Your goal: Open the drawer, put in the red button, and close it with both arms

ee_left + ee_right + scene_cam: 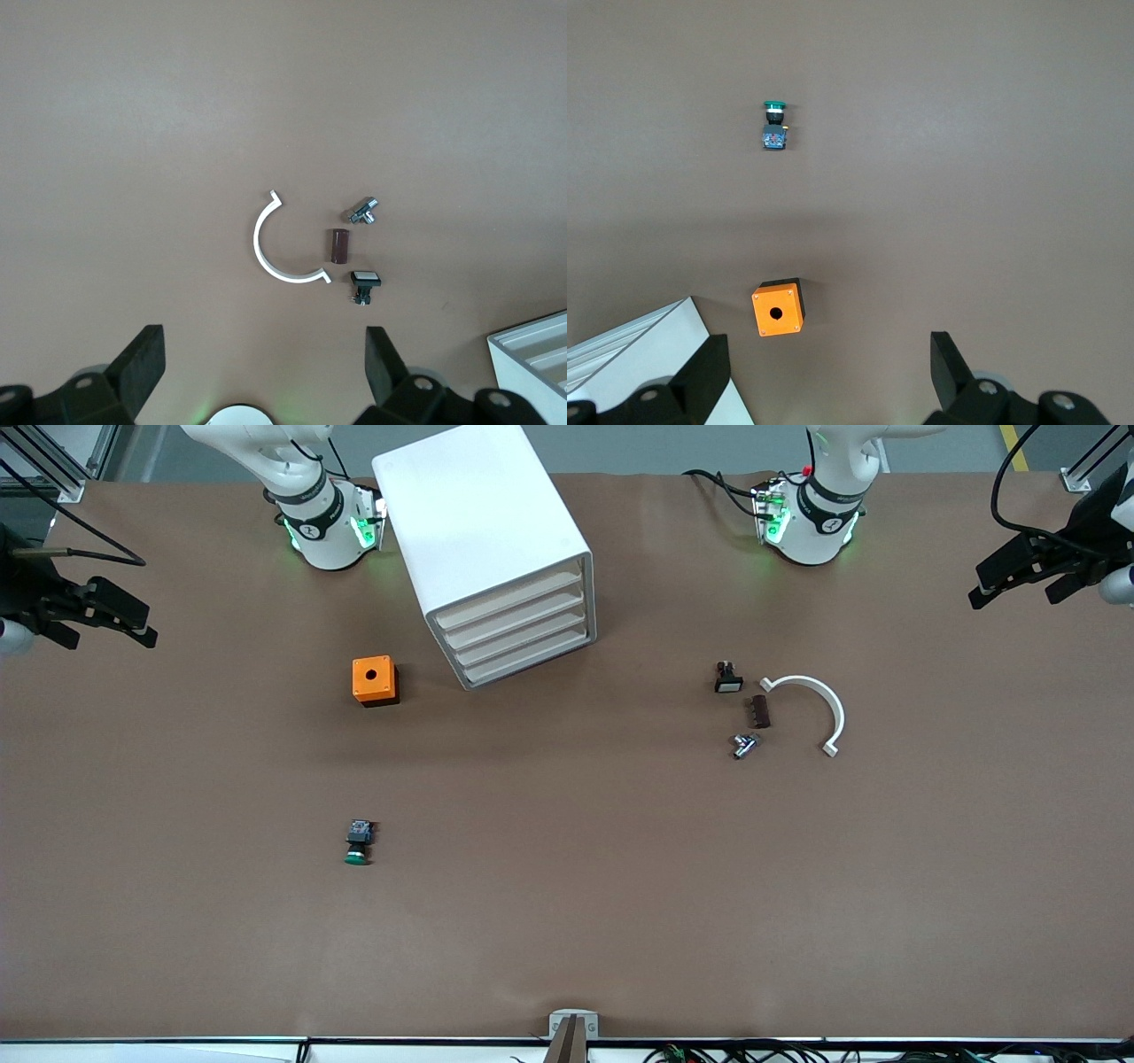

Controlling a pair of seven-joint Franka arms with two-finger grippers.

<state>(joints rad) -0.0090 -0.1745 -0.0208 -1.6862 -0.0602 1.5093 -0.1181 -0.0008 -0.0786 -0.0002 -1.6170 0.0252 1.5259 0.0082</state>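
Observation:
The white cabinet (483, 531) stands between the two arm bases, and all of its beige-fronted drawers (518, 633) are pushed in. A corner of the cabinet (536, 350) shows in the left wrist view, and a corner of the cabinet (638, 350) in the right wrist view. The red button is out of view in every frame. My left gripper (983, 584) hangs open and empty, high over the left arm's end of the table. Seen from its wrist, the left gripper (264, 354) has its fingers wide apart. My right gripper (142, 624) is open and empty over the right arm's end; the right gripper (830, 359) holds nothing.
An orange box with a hole (375, 680) sits beside the cabinet. A green-capped button (357, 843) lies nearer the front camera. Toward the left arm's end lie a black switch with a white face (727, 678), a brown cylinder (760, 711), a small metal part (744, 745) and a white arc (819, 708).

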